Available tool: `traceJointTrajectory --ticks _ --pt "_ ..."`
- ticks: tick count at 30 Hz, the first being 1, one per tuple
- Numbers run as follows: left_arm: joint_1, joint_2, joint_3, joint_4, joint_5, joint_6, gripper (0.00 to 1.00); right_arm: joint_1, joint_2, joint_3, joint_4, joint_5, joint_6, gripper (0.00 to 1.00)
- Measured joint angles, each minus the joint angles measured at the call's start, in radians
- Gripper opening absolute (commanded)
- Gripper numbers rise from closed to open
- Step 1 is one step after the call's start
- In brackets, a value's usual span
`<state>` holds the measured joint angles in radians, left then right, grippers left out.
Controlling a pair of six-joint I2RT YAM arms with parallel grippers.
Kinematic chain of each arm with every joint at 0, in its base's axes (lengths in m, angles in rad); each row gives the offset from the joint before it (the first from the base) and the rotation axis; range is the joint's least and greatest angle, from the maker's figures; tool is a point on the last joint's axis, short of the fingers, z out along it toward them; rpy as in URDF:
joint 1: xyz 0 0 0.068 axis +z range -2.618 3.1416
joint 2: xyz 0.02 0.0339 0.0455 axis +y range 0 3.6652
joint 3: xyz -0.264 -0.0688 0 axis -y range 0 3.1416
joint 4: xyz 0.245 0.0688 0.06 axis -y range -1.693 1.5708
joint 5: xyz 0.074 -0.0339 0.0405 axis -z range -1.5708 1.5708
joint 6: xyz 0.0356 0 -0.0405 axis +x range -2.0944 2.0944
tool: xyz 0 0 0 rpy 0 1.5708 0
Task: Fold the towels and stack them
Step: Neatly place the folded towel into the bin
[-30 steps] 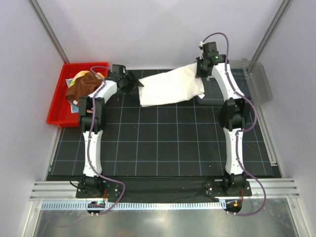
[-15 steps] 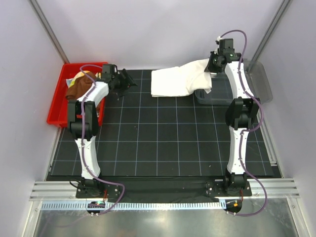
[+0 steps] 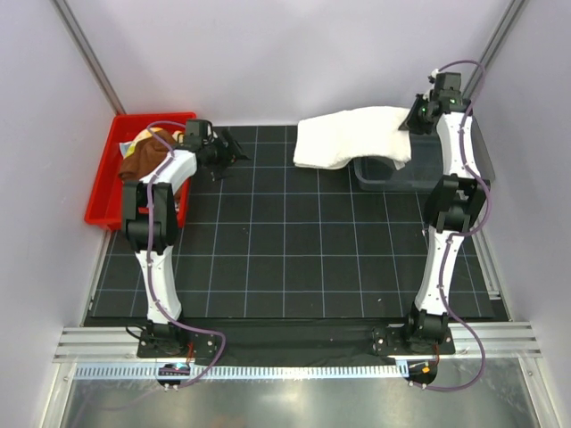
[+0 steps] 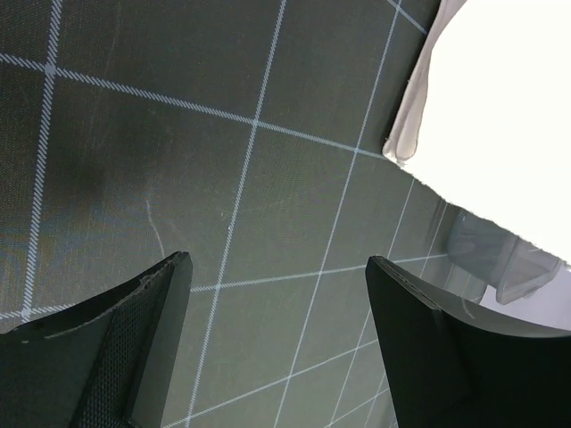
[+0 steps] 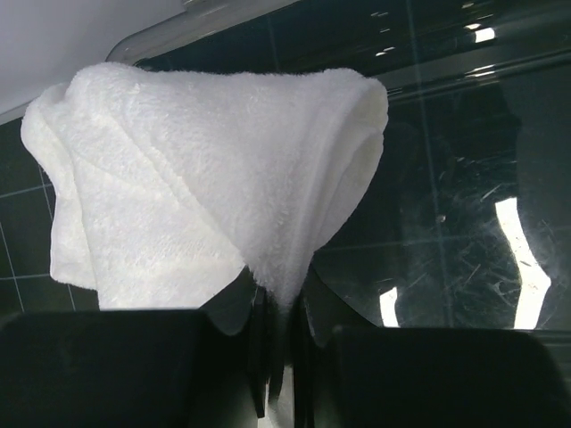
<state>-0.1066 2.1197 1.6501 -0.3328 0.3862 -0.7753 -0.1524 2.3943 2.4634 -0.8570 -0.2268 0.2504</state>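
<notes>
Right gripper point(image 5: 281, 332), clamped on the folded white cloth towel point(image 3: 348, 138), should lay it flat in the clear plastic bin point(image 3: 419, 175); left gripper point(image 4: 277, 294) gapes empty.

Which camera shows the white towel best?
The top view: the whole towel shows, held by the right pincer above the clear bin. The right wrist view shows just its pinched end and part of its body; the left wrist view only a glaring white corner.
</notes>
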Motion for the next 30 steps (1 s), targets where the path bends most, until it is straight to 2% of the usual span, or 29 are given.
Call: traceJointTrajectory --ticks 17,30 --pt "-0.005 -0.028 -0.005 0.000 0.008 0.030 0.84 -0.139 0.010 0.024 -0.012 -0.049 0.016 0.01" --pt "-0.017 -0.039 -0.005 -0.001 0.008 0.048 0.84 -0.171 0.056 0.041 -0.033 -0.042 0.010 0.01"
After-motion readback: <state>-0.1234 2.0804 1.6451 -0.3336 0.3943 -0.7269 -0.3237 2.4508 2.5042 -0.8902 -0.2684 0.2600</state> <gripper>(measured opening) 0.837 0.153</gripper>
